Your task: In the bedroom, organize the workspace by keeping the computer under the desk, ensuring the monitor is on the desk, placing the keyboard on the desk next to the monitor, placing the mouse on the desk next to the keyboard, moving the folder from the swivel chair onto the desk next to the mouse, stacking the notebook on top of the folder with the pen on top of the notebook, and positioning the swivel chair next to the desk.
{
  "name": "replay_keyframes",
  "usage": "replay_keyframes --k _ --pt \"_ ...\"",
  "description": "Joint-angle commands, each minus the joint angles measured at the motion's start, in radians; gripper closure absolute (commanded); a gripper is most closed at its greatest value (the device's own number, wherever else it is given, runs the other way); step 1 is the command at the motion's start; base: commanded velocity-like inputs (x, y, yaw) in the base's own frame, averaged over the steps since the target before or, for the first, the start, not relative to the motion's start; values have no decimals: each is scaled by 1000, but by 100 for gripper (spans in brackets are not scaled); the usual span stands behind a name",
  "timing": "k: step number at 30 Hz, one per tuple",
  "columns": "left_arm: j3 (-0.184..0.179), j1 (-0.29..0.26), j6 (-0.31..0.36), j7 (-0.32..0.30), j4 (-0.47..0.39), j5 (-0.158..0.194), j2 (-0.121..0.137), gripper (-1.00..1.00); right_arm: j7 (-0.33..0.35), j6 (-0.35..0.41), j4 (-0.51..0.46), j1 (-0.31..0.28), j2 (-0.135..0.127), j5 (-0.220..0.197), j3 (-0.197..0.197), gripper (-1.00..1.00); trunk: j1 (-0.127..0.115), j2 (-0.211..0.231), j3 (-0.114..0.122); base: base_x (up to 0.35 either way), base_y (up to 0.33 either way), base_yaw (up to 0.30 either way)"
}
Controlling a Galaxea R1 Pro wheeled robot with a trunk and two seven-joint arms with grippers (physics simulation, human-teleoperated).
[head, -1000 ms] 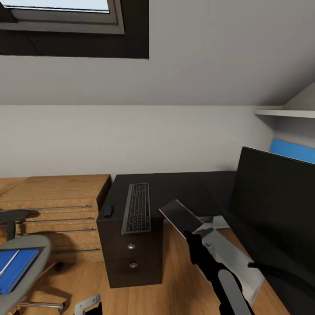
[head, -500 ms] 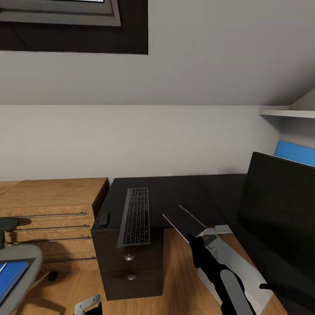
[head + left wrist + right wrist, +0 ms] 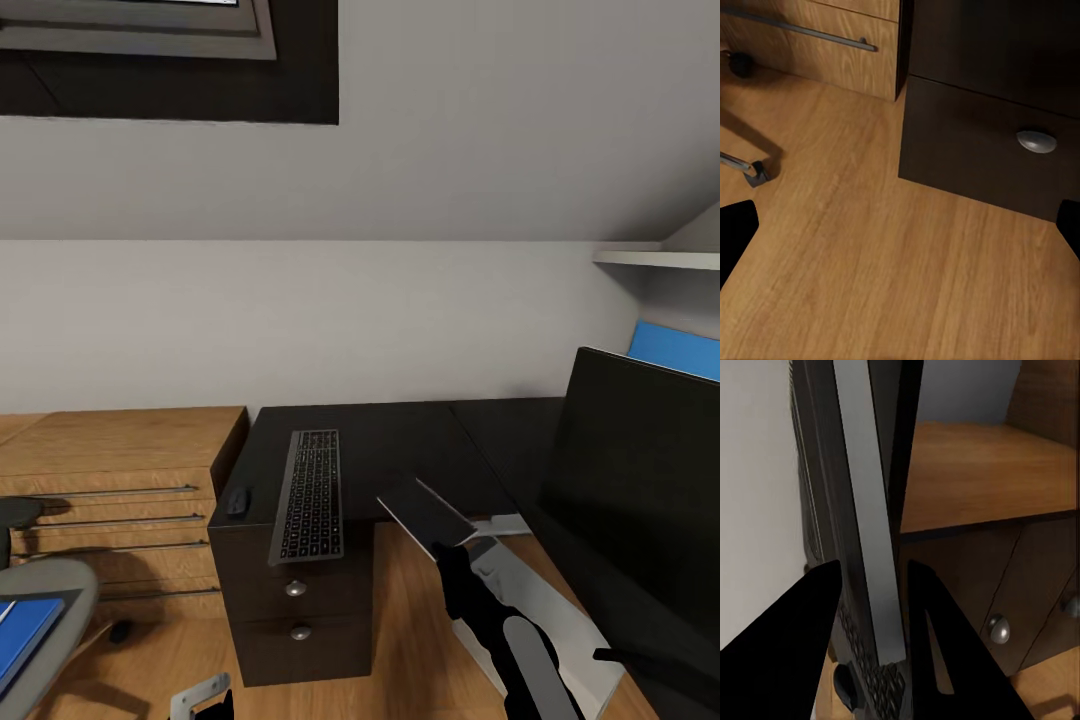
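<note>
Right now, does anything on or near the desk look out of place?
Yes. The keyboard sticks out past the desk's front edge, above the drawers. The right fingers grip a thin dark notebook in the air, tilted, beside the monitor.

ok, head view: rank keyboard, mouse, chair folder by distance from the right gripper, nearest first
1. The keyboard, on the desk top just left of the right gripper, which grips the notebook.
2. The mouse, at the desk's left edge, beyond the keyboard.
3. The folder, on the swivel chair seat at far left.
</note>
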Motion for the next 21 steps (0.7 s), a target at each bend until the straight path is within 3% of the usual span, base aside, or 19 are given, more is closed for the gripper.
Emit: replay_keyframes --k 1,10,15,16,19,20,21 --pt "-8 -1 -6 7 -1 10 1 -100 -9 2 -2 -1 1 -6 -1 100 0 -1 -1 0 0 0" --pt "-8 -1 -10 5 -6 10 3 -100 -17 -3 -2 -1 1 -5 -1 100 0 -1 -1 0 0 0" --pt "-8 0 -57 0 -18 10 7 -100 -17 -4 -1 -1 2 -4 -1 100 0 -1 -1 0 0 0" --pt "-8 2 -88 -1 -60 13 22 -100 -17 -4 -1 -1 2 -3 0 100 0 -1 -1 0 0 0" --pt "-8 30 -93 -1 -119 13 41 -100 -17 -5 -1 -1 2 -3 0 100 0 -1 -1 0 0 0" --pt "-8 55 -93 -1 -170 14 57 -100 -17 -5 -1 -1 2 -3 0 100 0 -1 -1 0 0 0" --pt "-8 116 -91 1 -289 19 105 -100 -17 -7 -1 -1 2 -3 0 100 0 -1 -1 0 0 0"
